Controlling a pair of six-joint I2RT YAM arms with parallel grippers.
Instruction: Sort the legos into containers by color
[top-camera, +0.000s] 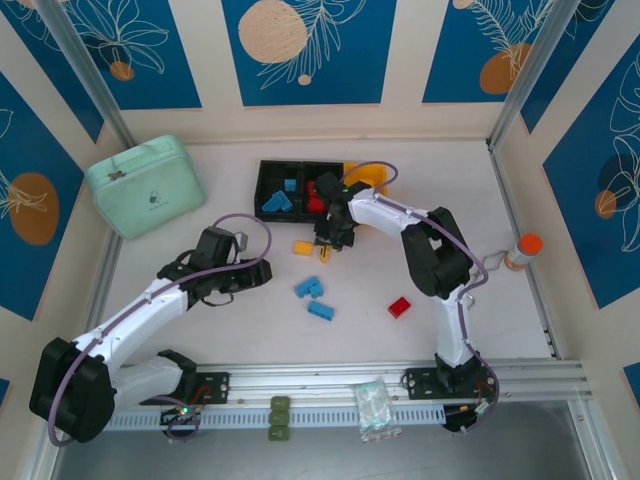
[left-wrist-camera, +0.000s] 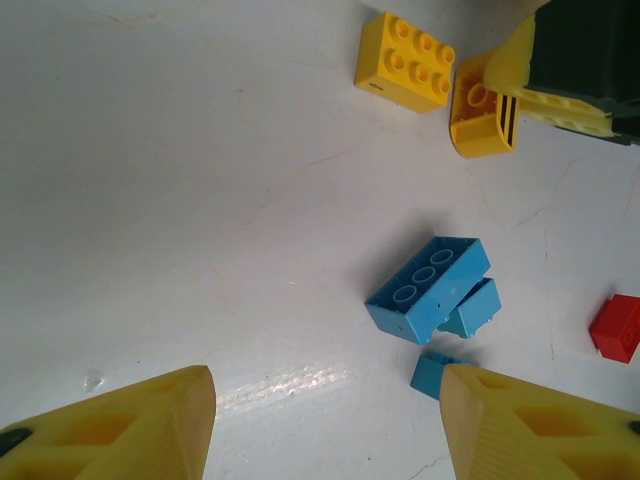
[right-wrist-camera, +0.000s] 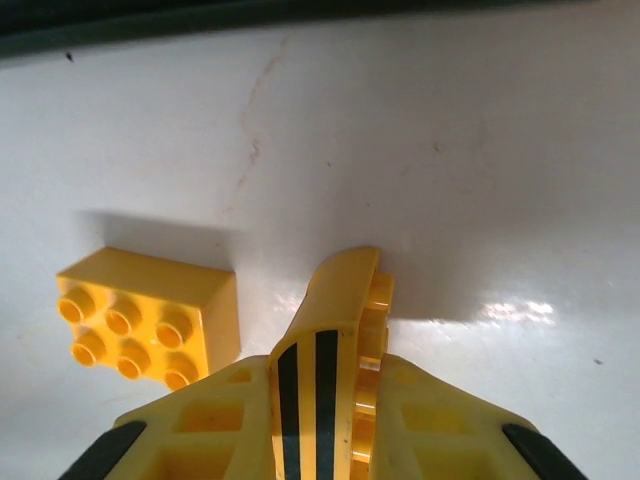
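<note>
My right gripper (right-wrist-camera: 325, 372) is shut on the striped yellow and black lego (right-wrist-camera: 328, 340), its lower end resting on the white table. In the top view this right gripper (top-camera: 326, 246) stands just in front of the containers: two black bins (top-camera: 262, 175) holding blue and red legos, and a yellow bin (top-camera: 368, 178). A plain yellow lego (right-wrist-camera: 145, 315) lies just left of the held one. My left gripper (left-wrist-camera: 325, 420) hovers open over bare table, with three blue legos (left-wrist-camera: 428, 287) ahead and to its right. A red lego (top-camera: 400, 307) lies alone further right.
A mint-green zip case (top-camera: 147, 185) sits at the back left. An orange-capped bottle (top-camera: 523, 250) stands by the right wall. Patterned walls enclose the table on three sides, and a metal rail (top-camera: 400, 378) runs along the near edge.
</note>
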